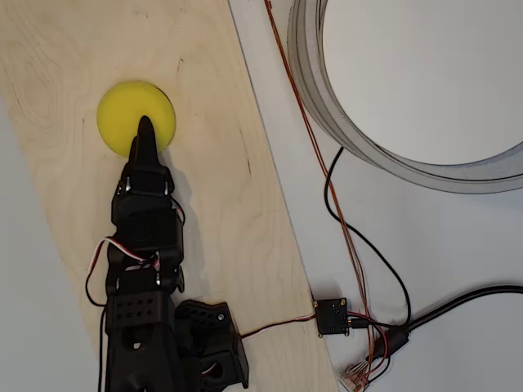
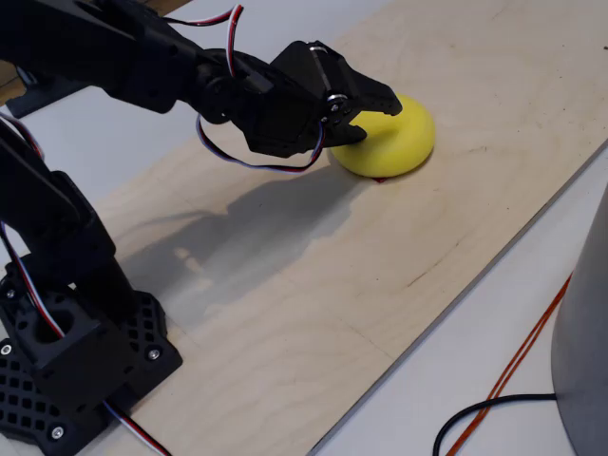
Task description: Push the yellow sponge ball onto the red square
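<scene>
The yellow sponge ball (image 1: 131, 110) (image 2: 404, 142) rests on a pale wooden board (image 1: 221, 188) (image 2: 399, 275). A thin red sliver, the red square (image 2: 378, 179), peeks out from under the ball's near edge in the fixed view; the ball covers the rest of it. My black gripper (image 1: 145, 131) (image 2: 378, 109) reaches over the ball with its pointed tip lying on the ball's near side. The fingers are open, with nothing held between them.
A large grey round ring (image 1: 327, 106) (image 2: 589, 361) stands off the board at the right. Orange and black cables (image 1: 343, 220) (image 2: 513, 380) run past it to a small circuit board (image 1: 331, 316). The arm's base (image 2: 76, 351) sits on the board's near end.
</scene>
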You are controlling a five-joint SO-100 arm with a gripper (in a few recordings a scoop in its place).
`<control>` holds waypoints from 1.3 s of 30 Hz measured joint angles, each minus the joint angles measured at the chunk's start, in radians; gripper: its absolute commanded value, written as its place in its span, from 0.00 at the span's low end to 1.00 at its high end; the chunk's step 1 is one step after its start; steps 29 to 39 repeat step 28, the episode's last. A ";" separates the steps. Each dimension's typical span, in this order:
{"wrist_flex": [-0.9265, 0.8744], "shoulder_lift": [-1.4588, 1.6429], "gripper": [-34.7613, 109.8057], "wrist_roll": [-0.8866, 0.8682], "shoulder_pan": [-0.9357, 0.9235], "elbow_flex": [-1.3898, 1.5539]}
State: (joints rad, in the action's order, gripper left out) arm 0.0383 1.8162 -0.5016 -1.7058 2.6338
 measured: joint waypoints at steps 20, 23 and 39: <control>-0.140 0.419 0.36 0.298 0.035 -0.133; -0.155 0.420 0.36 0.330 0.043 -0.175; -0.156 0.383 0.35 0.354 0.049 -0.256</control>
